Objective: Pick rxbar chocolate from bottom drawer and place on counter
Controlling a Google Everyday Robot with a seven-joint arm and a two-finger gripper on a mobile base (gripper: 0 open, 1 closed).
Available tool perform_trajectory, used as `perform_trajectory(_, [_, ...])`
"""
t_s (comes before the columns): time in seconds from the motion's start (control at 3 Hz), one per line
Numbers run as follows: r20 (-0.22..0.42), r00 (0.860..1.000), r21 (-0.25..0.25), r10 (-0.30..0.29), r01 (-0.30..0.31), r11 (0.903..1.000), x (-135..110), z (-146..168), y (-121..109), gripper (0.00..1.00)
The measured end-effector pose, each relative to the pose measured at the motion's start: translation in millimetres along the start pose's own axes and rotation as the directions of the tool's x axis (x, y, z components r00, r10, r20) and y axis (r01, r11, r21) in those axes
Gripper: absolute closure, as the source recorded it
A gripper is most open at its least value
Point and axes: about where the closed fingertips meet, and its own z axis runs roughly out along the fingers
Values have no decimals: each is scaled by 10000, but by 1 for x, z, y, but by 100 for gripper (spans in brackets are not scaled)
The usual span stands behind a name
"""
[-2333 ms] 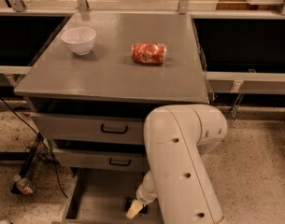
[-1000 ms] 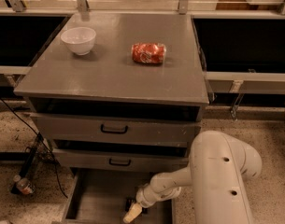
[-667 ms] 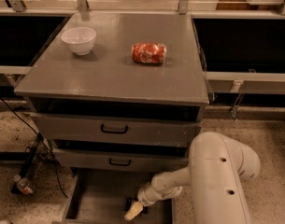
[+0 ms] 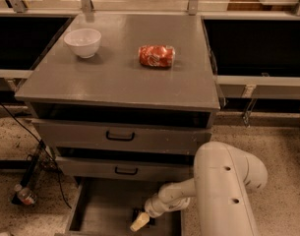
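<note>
Speckled floor [image 4: 275, 136], grey counter [image 4: 115, 80]; claw [image 4: 138, 223] inside bottom drawer [image 4: 103, 205].

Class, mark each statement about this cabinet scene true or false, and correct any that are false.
1. The white bowl stands on the counter. True.
2. The red-orange packet lies in the bottom drawer. False: it lies on the counter, to the right of the bowl.
3. The gripper is down inside the bottom drawer. True.
4. All three drawers are pushed fully shut. False: the bottom drawer is pulled out, and its grey floor shows.
</note>
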Motion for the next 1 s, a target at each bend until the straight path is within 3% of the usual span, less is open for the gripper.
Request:
perform_trajectory(0.67, [-29, 9997, -24, 256, -256, 9997, -1, 5, -2, 0])
perform_trajectory(1.0, [-406, 9991, -300, 128, -140, 9995, 20, 20, -5, 0])
